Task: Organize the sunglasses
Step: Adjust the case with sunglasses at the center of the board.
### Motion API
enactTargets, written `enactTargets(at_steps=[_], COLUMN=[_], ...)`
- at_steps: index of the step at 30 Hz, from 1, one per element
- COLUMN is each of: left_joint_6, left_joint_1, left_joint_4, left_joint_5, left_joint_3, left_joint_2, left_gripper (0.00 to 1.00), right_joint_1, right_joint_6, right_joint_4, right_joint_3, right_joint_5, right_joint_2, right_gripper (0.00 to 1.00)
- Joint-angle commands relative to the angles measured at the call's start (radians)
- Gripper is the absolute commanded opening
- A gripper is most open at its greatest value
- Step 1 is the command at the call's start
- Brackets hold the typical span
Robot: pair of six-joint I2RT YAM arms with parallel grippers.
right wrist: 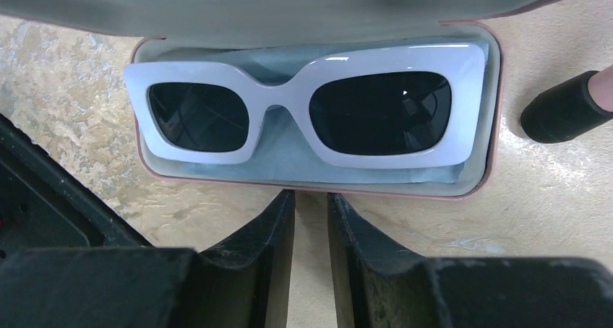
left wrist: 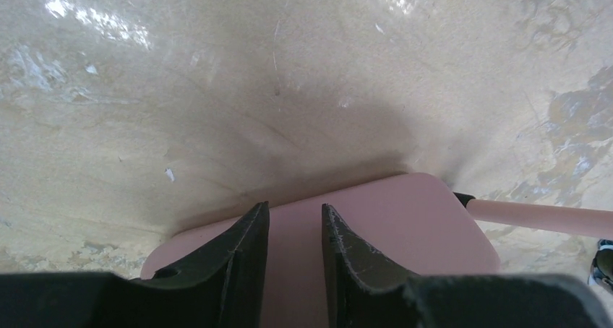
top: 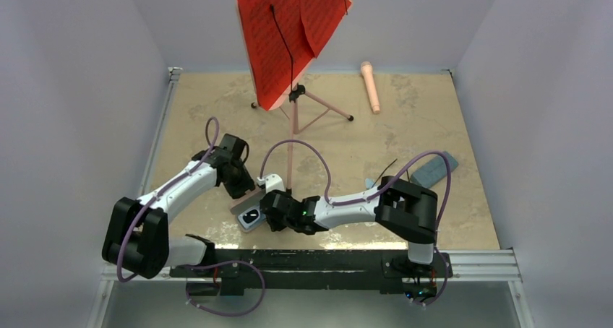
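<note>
Sunglasses, white pair (top: 252,216), top view: lying in open pink case (top: 244,206), between my grippers; black pair (top: 387,170) out by grey-blue case (top: 434,170), not stowed. Left wrist: left gripper (left wrist: 295,223) narrowly parted over lid, grasping nothing. Right wrist: right gripper (right wrist: 311,209) near-closed, empty, just short of case; lid not shut.

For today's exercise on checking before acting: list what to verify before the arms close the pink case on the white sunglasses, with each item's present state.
1. White sunglasses lie flat inside the pink case: ok.
2. Cloth lies under them: ok.
3. Lid raised, left gripper at it: ok.
4. Left grip on lid firm: not yet.
5. Right gripper outside the case: ok.
6. Stand foot clear of the case: ok.
</note>
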Motion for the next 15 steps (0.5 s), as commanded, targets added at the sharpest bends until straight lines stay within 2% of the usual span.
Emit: enactTargets(at_steps=[1, 6, 15], left_joint_6=[-0.044, -0.154, -0.272], left_joint_1=[-0.065, -0.179, -0.277], left_joint_4=[-0.013, -0.054, -0.073], left_joint_5=[-0.015, -0.092, -0.141], left_joint_3=[-0.015, -0.046, -0.102], left_joint_2=[-0.029, -0.039, 0.014], left_gripper=[0.36, 0.32, 0.31], right_joint_1=[0.004, 0.004, 0.005], right_joint_6=[0.067, 0.105, 0.121], right_joint_4=[-0.062, -0.065, -0.027], right_joint_3=[0.039, 0.036, 0.009], right_joint_5=[0.068, 0.085, 0.074], right_joint_2=[0.028, 0.031, 0.021], right_gripper=[0.27, 0.27, 0.26])
